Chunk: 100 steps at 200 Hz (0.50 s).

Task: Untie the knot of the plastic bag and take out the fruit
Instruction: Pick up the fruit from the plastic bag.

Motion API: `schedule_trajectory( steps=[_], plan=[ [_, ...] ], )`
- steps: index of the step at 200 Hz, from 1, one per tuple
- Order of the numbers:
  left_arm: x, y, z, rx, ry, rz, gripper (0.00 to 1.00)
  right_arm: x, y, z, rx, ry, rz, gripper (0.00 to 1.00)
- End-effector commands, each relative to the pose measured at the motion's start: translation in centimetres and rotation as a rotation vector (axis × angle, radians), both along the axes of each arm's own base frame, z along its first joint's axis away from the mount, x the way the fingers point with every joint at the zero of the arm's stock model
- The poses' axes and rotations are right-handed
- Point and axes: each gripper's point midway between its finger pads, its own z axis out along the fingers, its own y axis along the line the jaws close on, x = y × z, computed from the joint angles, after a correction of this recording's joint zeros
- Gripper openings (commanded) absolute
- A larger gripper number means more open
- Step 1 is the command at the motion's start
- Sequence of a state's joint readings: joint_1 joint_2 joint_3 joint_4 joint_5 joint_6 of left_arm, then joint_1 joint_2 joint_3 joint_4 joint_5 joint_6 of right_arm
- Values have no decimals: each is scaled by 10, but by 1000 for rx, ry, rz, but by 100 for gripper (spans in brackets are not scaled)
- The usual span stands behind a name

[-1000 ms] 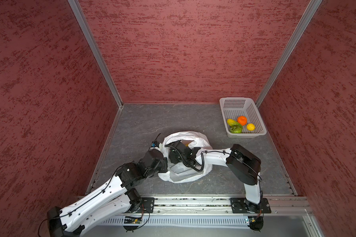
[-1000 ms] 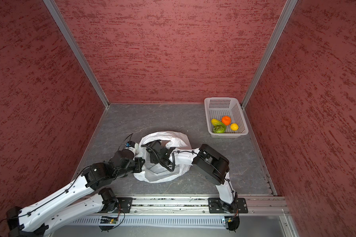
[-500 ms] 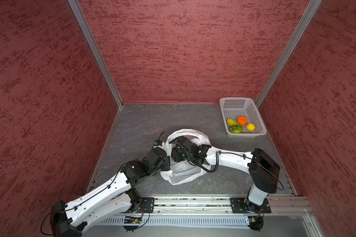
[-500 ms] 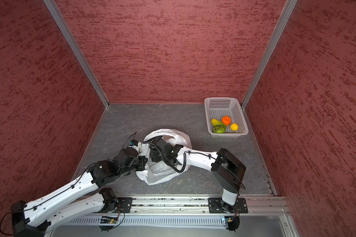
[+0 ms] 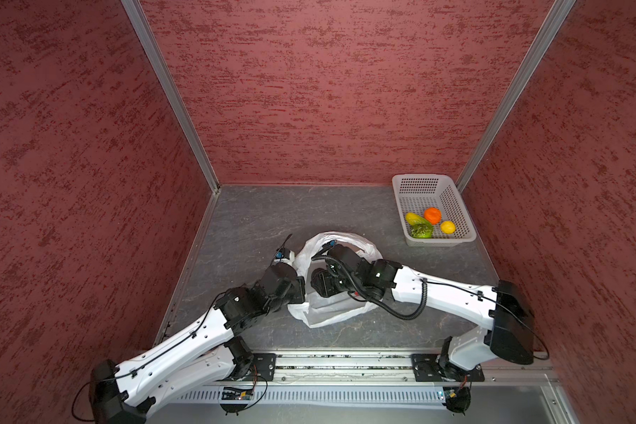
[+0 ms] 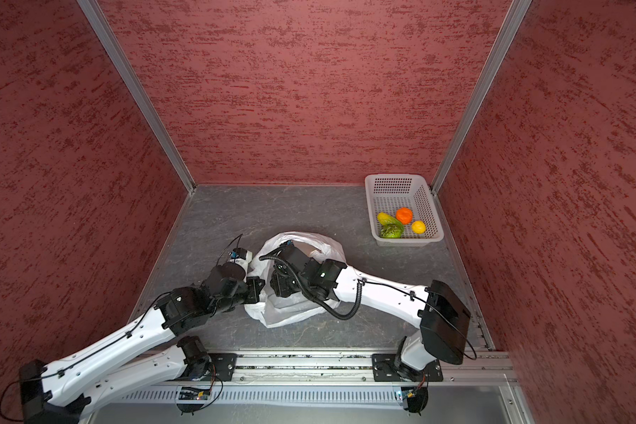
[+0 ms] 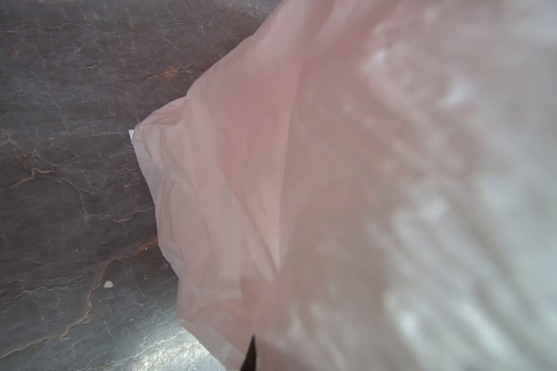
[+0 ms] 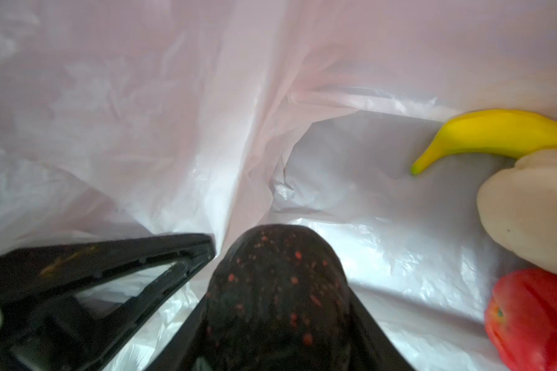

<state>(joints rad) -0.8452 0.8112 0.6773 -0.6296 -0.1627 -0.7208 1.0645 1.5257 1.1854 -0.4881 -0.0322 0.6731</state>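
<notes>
The thin, crinkly translucent white plastic bag (image 5: 331,315) lies on the grey floor (image 5: 254,220) between both arms, mouth open. Inside, the right gripper (image 8: 264,257) clamps a dark speckled oval fruit (image 8: 277,305); a yellow banana (image 8: 502,135), a whitish piece (image 8: 528,218) and a red piece (image 8: 537,318) lie nearby. The left gripper (image 5: 299,290), closed, pinches the bag's rim

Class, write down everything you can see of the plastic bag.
The bag is thin, crinkly, translucent white film, slumped on the grey floor with its mouth open. The left gripper, shut, seems to pinch its rim; the right gripper reaches inside, around a dark fruit. A banana, a whitish fruit and a red fruit lie within.
</notes>
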Motion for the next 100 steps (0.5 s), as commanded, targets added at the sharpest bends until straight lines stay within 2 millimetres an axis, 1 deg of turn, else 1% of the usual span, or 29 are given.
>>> schedule_trajectory(
  steps=[1, 13, 24, 60, 77, 100],
  plan=[
    [8, 0, 18, -30, -48, 21, 0, -9, -9, 17, 5, 12, 4, 45],
    [8, -1, 20, -34, -51, 25, 0, -12, -10, 23, 12, 14, 10, 45],
    [10, -1, 22, -42, -57, 28, 0, -14, -10, 24, 12, 22, 15, 45],
    [15, -2, 32, -56, -89, 46, 0, -27, -12, 10, -14, 55, 29, 45],
    [17, -3, 37, -65, -99, 50, 0, -31, -8, 14, -1, 53, 40, 45],
    [19, -5, 38, -65, -99, 48, 0, -34, -4, 20, 2, 48, 53, 45]
  ],
)
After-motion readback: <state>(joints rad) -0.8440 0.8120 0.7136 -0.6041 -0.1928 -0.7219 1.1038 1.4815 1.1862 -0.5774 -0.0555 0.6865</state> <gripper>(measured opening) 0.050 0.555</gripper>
